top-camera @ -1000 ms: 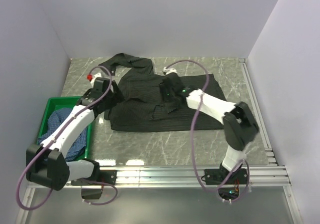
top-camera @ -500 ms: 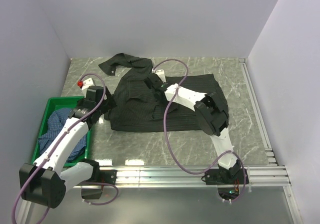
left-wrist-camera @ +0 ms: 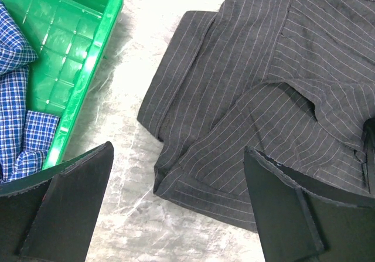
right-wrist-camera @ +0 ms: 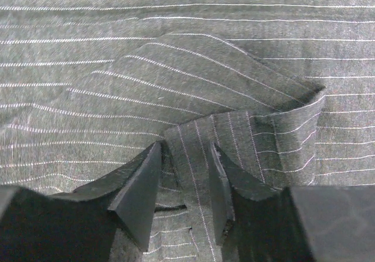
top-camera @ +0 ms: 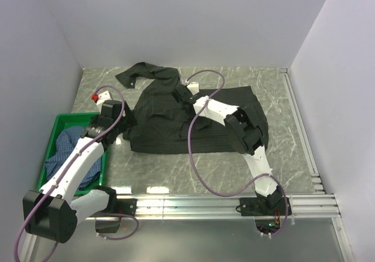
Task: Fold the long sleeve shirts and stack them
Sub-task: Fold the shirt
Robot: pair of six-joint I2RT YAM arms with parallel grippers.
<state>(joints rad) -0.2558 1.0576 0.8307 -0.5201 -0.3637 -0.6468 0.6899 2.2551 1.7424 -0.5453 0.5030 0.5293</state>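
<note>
The black pinstriped shirt lies spread on the marble table, one sleeve trailing to the back left. My right gripper is down on the shirt's middle; in the right wrist view its fingers are closed around a raised fold of the striped cloth. My left gripper hovers open and empty over the shirt's left edge, next to the crate. The blue checked shirt lies crumpled in the green crate and also shows in the left wrist view.
The green plastic crate stands at the left, its rim close to the left gripper. White walls close the table on three sides. A metal rail runs along the near edge.
My right gripper came down onto the shirt's middle and closed on a fold. My left arm drew back a little toward the crate.
</note>
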